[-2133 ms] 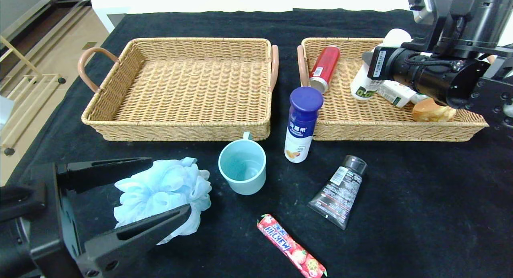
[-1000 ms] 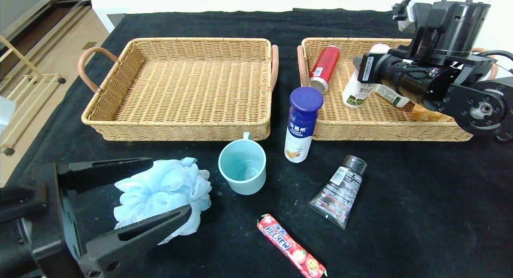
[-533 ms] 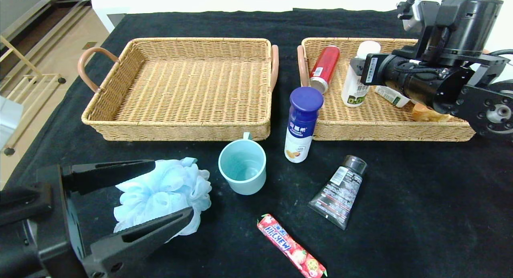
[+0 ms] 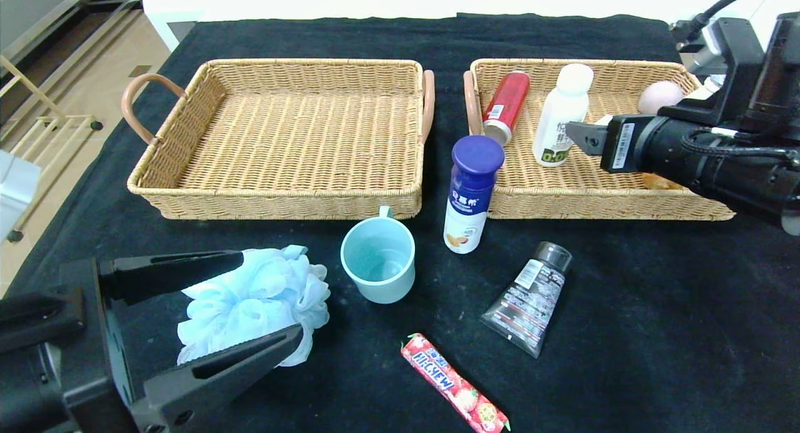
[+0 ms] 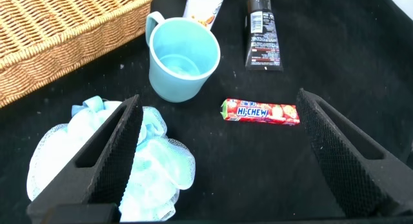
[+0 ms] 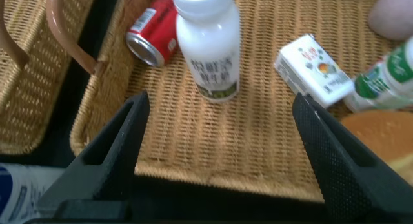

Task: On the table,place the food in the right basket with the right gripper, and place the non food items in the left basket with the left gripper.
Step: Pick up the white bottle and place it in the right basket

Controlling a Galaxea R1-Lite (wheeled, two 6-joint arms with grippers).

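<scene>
White bottle (image 4: 560, 115) now stands freed in the right basket (image 4: 600, 199); right end effector (image 4: 578, 136) open, empty, backing away.

Left end effector (image 4: 250, 308) gapes empty around the pouf (image 4: 253, 305).

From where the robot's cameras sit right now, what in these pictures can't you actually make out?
- Head view: the right gripper and its arm cover part of the right basket, hiding most of the bread and small carton.
- Head view: the left gripper covers part of the bath pouf.
- Left wrist view: the blue-capped bottle is cut off by the frame edge.
- Right wrist view: the green-labelled bottle runs out of frame.
</scene>
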